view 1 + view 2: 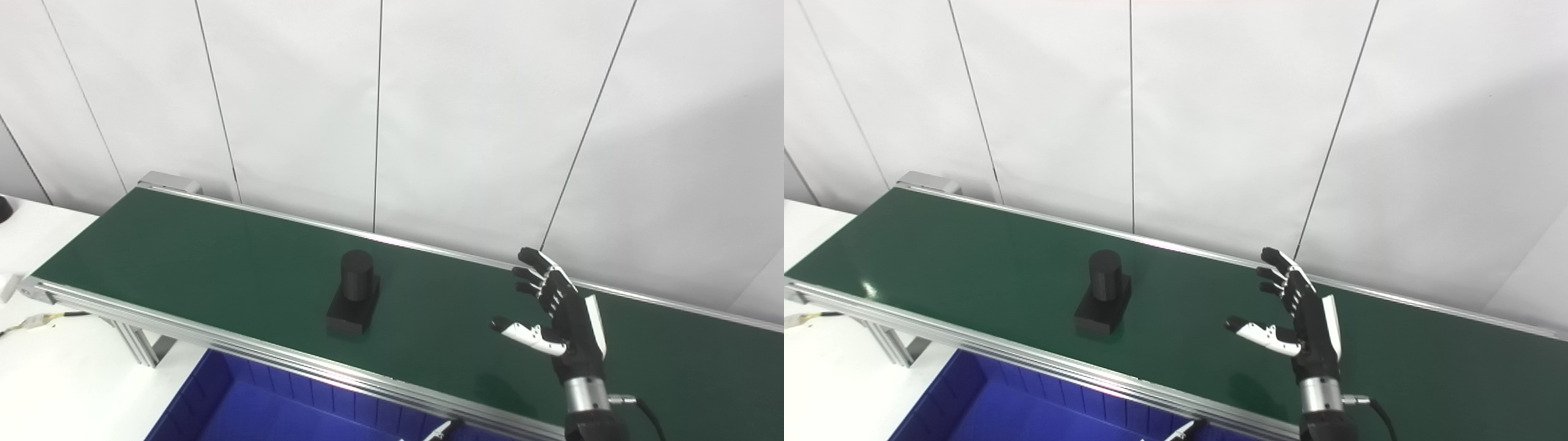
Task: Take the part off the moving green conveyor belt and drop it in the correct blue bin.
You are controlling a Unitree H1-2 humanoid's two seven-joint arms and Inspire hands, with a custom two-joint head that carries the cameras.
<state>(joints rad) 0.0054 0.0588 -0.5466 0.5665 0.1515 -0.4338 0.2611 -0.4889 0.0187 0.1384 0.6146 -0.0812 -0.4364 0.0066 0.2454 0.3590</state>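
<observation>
A black part [354, 293], a short cylinder standing on a square base, sits upright on the green conveyor belt [202, 251] near its front edge, left of centre. It also shows in the right eye view [1102, 294]. My right hand [560, 312] is held above the belt to the right of the part, well apart from it, open with fingers spread and thumb pointing left toward the part. It holds nothing. Only the tip of my left hand is in view, at the bottom edge.
A blue bin [263, 404] with ribbed walls stands below the belt's front edge, at the bottom left of centre. A white table [55, 380] lies at the left with a cable on it. White wall panels stand behind the belt.
</observation>
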